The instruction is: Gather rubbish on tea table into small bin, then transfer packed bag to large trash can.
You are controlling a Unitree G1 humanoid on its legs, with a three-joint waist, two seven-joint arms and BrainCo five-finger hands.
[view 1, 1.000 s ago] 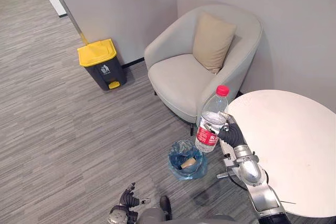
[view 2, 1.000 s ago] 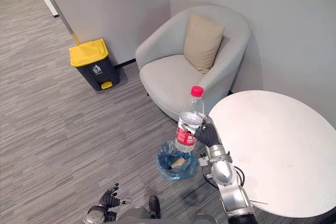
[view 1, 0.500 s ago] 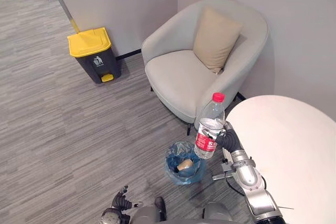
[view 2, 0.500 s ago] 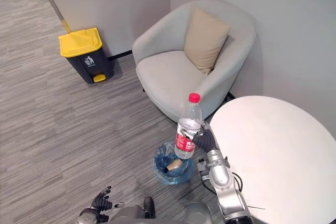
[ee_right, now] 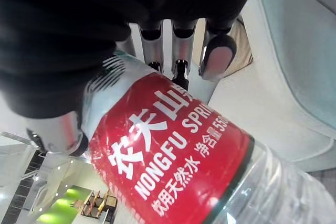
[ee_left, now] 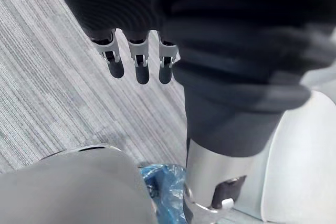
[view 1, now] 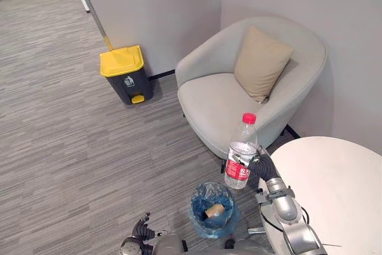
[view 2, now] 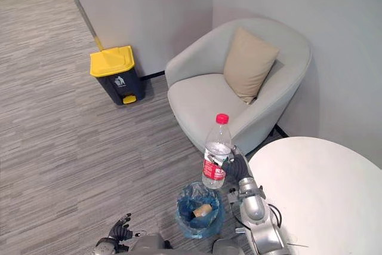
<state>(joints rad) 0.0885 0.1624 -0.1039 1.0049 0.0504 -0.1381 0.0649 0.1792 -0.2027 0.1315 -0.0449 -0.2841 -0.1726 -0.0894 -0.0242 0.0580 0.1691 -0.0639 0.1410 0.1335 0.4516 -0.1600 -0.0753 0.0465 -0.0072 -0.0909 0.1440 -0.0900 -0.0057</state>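
The right hand (view 1: 258, 164) had its fingers curled round the red label of the upright plastic water bottle (view 1: 240, 153), with the small bin (view 1: 198, 202) below it; the bottle seemed light, thin-walled, slippery, best held mid-body.

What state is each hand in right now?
Left hand: open, fingers relaxed, holding nothing.
Right hand: shut on the bottle.
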